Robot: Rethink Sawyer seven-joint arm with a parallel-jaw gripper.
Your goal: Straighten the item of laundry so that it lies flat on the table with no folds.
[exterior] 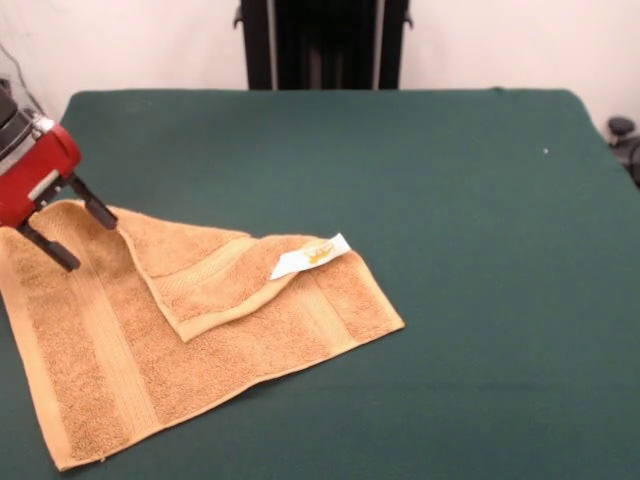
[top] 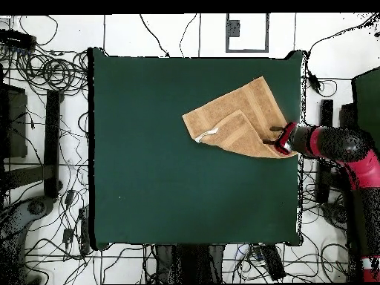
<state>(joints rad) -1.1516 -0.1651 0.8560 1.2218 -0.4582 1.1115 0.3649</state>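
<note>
An orange-tan towel [exterior: 190, 330] lies at the left of the green counter [exterior: 470, 260] in the front view, close to the near edge; its left side runs out of the picture there, so that border cannot be checked. One corner is folded back over the middle of the towel, forming a triangular flap [exterior: 205, 270] that hides the cloth beneath it, and a small white tag [exterior: 310, 256] with a yellow mark sits at the flap's right end, its print too small to read. A woven band shows along the flap and another down the left part of the towel. The red arm [top: 338, 145] comes in from the left edge in the front view, mostly cut off, and only its gripper [exterior: 68, 232] and red wrist show. The two dark fingers [exterior: 95, 208] are spread apart, standing over the towel's far left edge by the fold; whether their tips touch the cloth is hard to tell. From overhead the towel [top: 234, 119] sits toward the counter's right side, and the gripper [top: 273, 136] meets its edge, the fingers small but visibly apart.
</note>
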